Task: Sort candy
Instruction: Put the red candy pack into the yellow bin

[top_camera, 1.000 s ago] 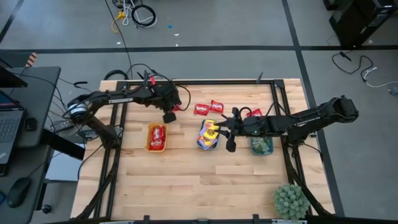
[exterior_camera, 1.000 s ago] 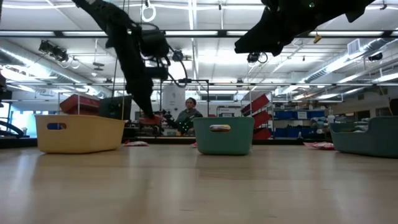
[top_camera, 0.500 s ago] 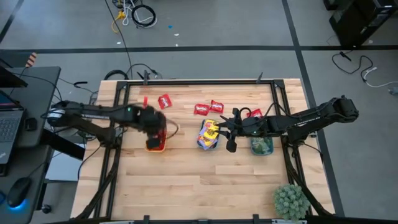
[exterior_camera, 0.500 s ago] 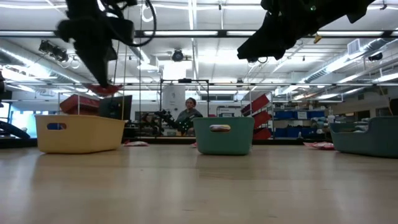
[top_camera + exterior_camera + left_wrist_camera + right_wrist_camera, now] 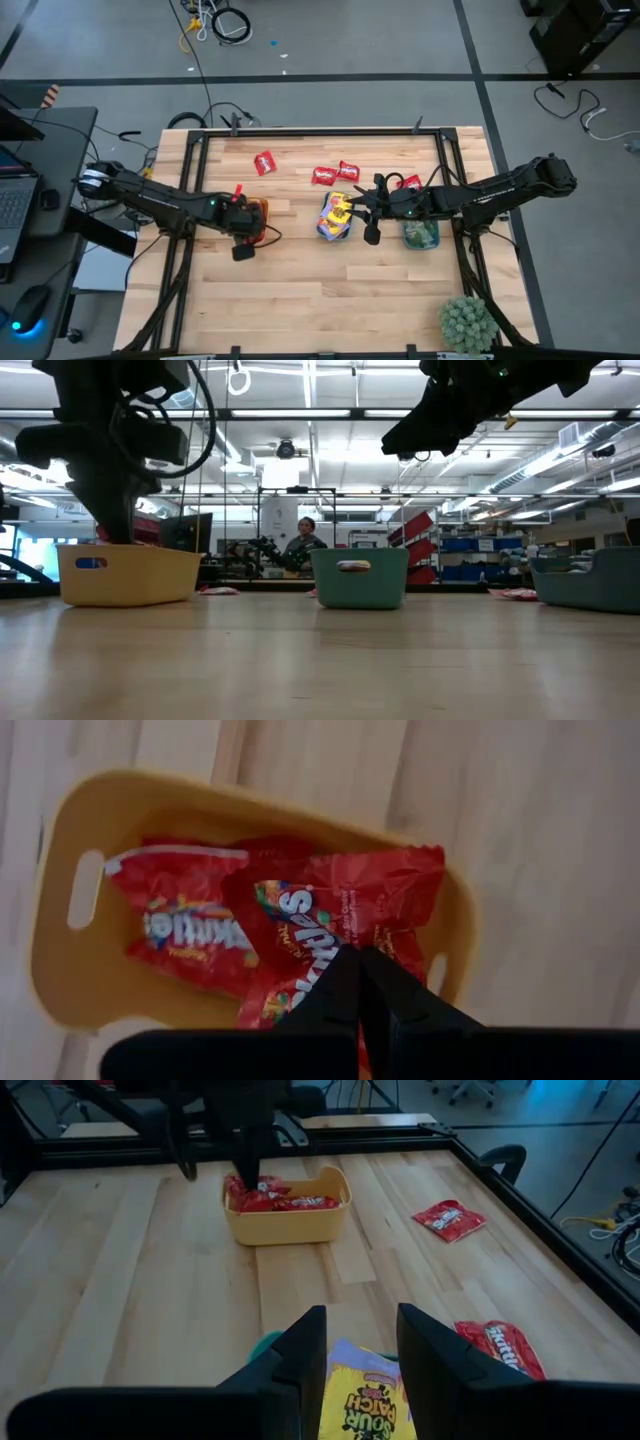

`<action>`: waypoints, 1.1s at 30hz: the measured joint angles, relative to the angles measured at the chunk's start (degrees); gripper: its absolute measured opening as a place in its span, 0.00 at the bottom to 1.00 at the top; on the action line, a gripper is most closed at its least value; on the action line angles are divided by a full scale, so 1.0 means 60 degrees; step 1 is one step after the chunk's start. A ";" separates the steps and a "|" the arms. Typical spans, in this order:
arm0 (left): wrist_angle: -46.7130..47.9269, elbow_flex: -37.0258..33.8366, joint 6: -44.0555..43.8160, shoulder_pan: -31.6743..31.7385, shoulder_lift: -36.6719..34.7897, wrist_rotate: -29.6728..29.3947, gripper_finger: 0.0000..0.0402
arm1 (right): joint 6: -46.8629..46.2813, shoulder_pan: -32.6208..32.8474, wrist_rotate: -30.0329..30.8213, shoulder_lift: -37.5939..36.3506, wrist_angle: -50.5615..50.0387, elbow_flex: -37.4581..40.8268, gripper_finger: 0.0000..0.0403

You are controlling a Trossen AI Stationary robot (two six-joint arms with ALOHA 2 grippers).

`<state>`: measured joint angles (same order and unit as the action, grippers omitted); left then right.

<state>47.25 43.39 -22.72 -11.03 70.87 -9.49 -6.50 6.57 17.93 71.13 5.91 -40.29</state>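
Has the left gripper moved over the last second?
Yes. In the high view the left gripper has left the table's far edge, where it worked by the loose red packet, and now sits over the yellow tray.

A robotics lab: strip lights (image 5: 300, 412) run overhead, storage shelves (image 5: 490, 555) line the back, a seated person (image 5: 303, 544) beyond the right gripper (image 5: 358, 1342).

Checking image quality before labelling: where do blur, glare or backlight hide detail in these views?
Low view: ceiling lights backlight both arms into silhouettes. Left wrist view: the left gripper is a dark, soft-edged shape, shut over red candy packets in the yellow tray. Right wrist view: the right gripper looks near and soft-edged. High view: evenly lit.
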 joint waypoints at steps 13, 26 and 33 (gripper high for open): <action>0.0320 0.0122 0.0510 -0.0004 0.0000 0.0081 0.20 | 0.0000 0.0000 0.0000 0.0000 0.0007 0.0000 0.27; 0.0830 -0.0044 0.0359 0.0123 -0.0004 -0.0037 0.09 | 0.0000 0.0000 0.0000 0.0000 0.0004 0.0000 0.27; 0.0199 -0.0797 0.0046 0.0466 -0.0004 -0.0627 0.02 | 0.0013 0.0000 0.0000 0.0000 0.0000 0.0000 0.27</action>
<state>48.44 38.61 -22.45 -8.23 70.85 -13.25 -6.42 6.57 17.93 71.13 5.91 -40.29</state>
